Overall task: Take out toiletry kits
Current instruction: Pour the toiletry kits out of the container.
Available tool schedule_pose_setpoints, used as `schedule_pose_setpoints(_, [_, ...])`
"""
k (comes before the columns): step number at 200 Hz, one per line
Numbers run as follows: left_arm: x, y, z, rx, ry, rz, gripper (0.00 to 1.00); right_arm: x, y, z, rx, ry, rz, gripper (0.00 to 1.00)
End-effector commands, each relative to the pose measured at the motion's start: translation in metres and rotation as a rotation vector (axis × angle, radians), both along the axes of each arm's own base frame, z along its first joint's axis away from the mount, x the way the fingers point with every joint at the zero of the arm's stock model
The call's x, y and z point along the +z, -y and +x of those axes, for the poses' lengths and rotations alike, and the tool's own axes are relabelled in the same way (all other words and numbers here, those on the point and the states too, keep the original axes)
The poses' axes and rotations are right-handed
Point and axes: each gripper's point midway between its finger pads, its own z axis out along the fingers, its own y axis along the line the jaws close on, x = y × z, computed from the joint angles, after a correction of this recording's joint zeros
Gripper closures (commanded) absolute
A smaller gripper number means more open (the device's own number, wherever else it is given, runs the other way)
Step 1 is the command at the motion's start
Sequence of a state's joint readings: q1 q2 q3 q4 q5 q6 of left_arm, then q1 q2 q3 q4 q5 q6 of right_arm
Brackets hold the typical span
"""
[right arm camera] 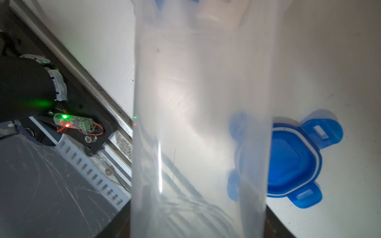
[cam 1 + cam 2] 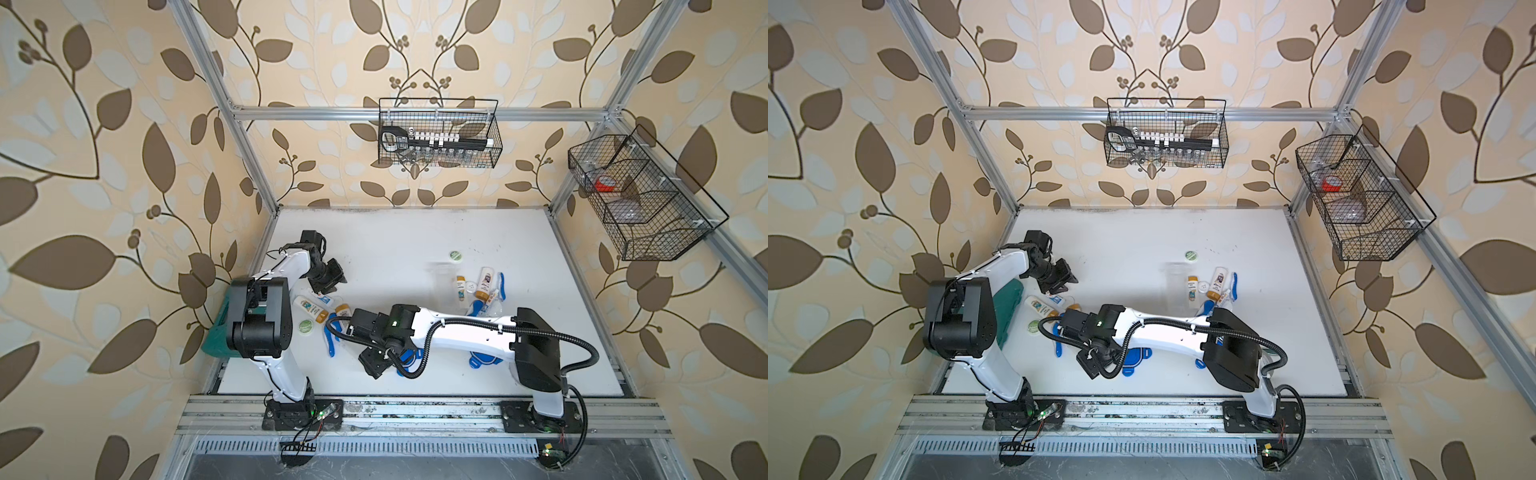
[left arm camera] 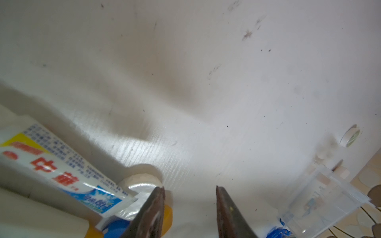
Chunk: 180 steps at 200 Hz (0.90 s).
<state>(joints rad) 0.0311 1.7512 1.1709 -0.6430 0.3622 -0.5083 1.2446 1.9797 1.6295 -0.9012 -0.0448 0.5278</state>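
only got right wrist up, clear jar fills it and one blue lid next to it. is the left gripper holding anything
observer: No. The left gripper is empty, its jaws a little apart, right next to the toothpaste tube.
operator: ok any other jar out there
observer: Yes. Besides the clear jar you hold, a second jar sits further out, beside the orange-capped bottles.
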Motion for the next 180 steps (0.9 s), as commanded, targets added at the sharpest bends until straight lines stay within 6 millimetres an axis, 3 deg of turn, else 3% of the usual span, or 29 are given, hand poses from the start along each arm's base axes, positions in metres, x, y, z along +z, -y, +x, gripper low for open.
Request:
schedule_pose_setpoints(1, [0.012, 0.003, -0.003, -0.007, 0.024, 0.004, 0.56, 0.011, 0.003, -0.004, -0.001, 0.004, 0.014, 0.49])
schedule_pose_setpoints(73, [0.012, 0.004, -0.004, -0.008, 0.025, 0.002, 0.56, 0.048, 0.006, 0.002, -0.018, 0.055, 0.101, 0.49])
schedule_pose_setpoints(106, [0.015, 0.007, -0.003, -0.014, 0.032, -0.007, 0.55, 0.065, 0.009, 0.029, -0.108, 0.116, 0.16, 0.49])
schedule_pose_setpoints(153, [0.028, 0.01, -0.003, -0.038, 0.087, 0.028, 0.53, 0.07, 0.016, 0.074, -0.303, 0.191, 0.207, 0.49])
schedule_pose_setpoints(180, [0.043, 0.014, -0.003, -0.076, 0.15, 0.113, 0.51, 0.072, 0.015, 0.09, -0.412, 0.206, 0.275, 0.49])
